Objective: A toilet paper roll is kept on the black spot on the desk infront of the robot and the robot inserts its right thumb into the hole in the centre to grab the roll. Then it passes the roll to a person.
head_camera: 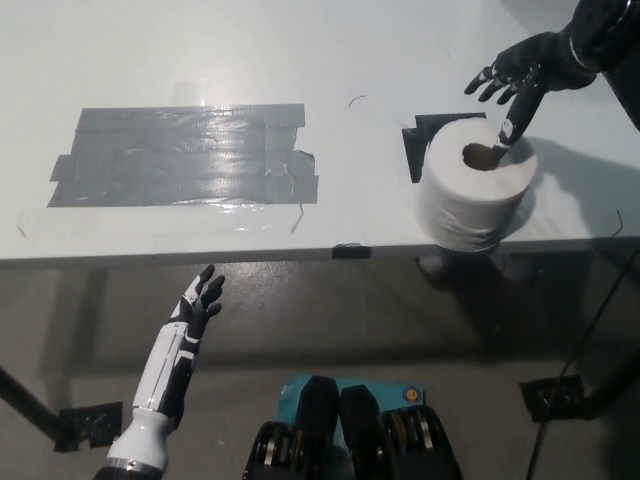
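Observation:
A white toilet paper roll (472,185) stands on end on a black spot (425,135) near the desk's front right edge, its brown core hole facing up. My black right hand (520,75) hovers over the roll's far right side, fingers spread, with the thumb pointing down at the rim of the hole. It holds nothing. My white left hand (195,312) rests open below the desk's front edge at the lower left.
A wide patch of grey tape (185,155) covers the white desk (300,50) to the left of the roll. The roll stands close to the desk's front edge (340,250). Dark floor and a table leg base (90,425) lie below.

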